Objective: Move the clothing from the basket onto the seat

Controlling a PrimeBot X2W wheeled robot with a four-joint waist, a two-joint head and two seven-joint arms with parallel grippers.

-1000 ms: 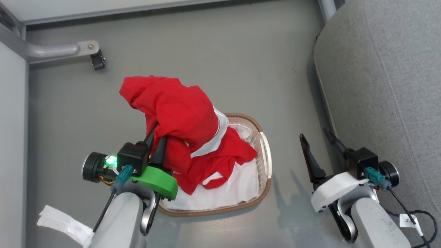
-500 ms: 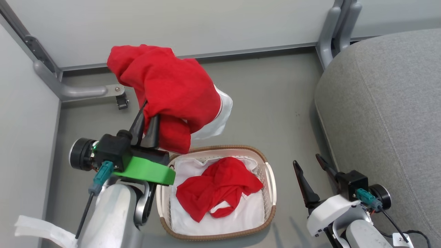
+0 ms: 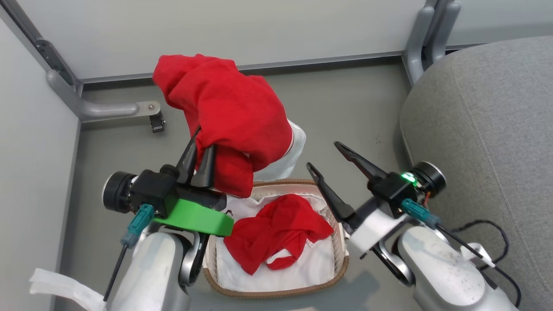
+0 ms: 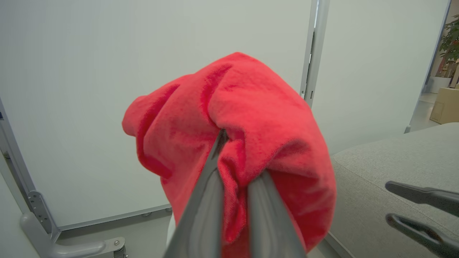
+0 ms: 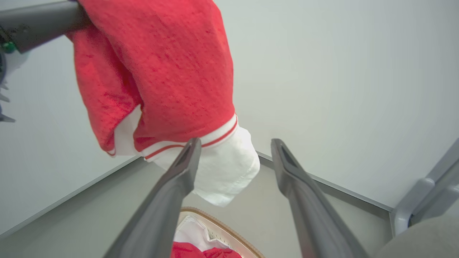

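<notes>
floor (image 3: 345,108): smooth grey, edged by pale wall panels (image 3: 216,30) | basket (image 3: 276,293): stands on floor, bottom centre, oval, brown rim | inside: crumpled red garment (image 3: 276,233) on white liner (image 3: 311,268) | seat (image 3: 484,121): grey, right, apart from basket | metal foot (image 3: 112,110) with black caster (image 3: 157,123): upper left | grey post (image 3: 425,39): upper right
</notes>
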